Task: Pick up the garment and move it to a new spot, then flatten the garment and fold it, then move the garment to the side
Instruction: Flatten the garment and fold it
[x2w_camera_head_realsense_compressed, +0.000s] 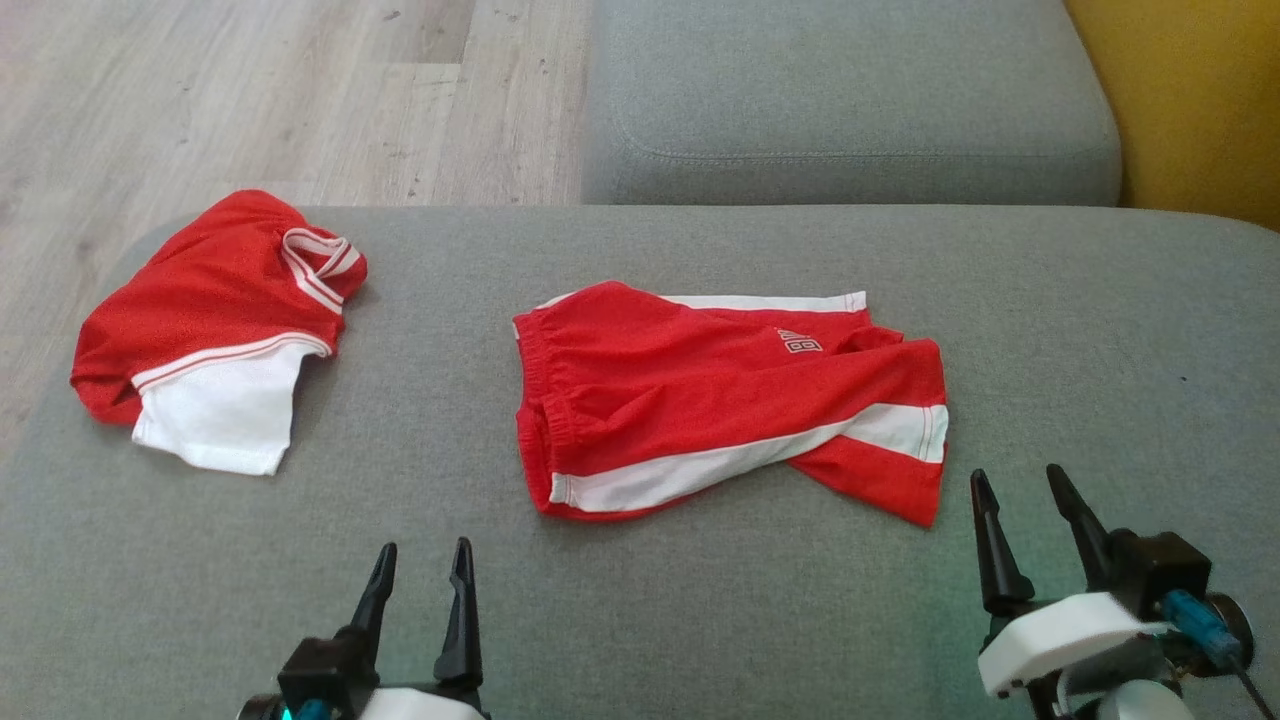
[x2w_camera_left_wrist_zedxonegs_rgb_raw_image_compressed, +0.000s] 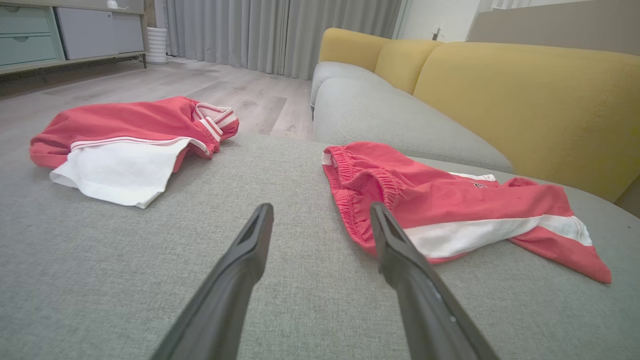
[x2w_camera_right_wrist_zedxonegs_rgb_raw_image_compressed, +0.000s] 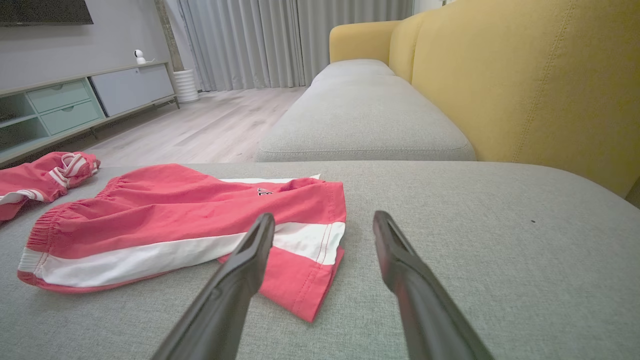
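We see the red shorts (x2w_camera_head_realsense_compressed: 720, 400) lying loosely rumpled in the middle of the grey sofa cushion (x2w_camera_head_realsense_compressed: 700, 620), just ahead of our left hand (x2w_camera_head_realsense_compressed: 425, 545) and right hand (x2w_camera_head_realsense_compressed: 1016, 472), both with fingers spread apart and holding nothing. We judge them light, limp and slightly slick, likely to sag when lifted. We would pinch the gathered waistband with the left and the leg hem with the right.

Grey sofa seat (x2w_camera_right_wrist_zedxonegs_rgb_raw_image_compressed: 365, 115) ahead of right gripper (x2w_camera_right_wrist_zedxonegs_rgb_raw_image_compressed: 324, 219), yellow backrest (x2w_camera_right_wrist_zedxonegs_rgb_raw_image_compressed: 525, 85) to its right. Pale wood floor (x2w_camera_right_wrist_zedxonegs_rgb_raw_image_compressed: 200, 130), grey curtains (x2w_camera_right_wrist_zedxonegs_rgb_raw_image_compressed: 260, 40), low cabinet (x2w_camera_right_wrist_zedxonegs_rgb_raw_image_compressed: 75, 100) far left.
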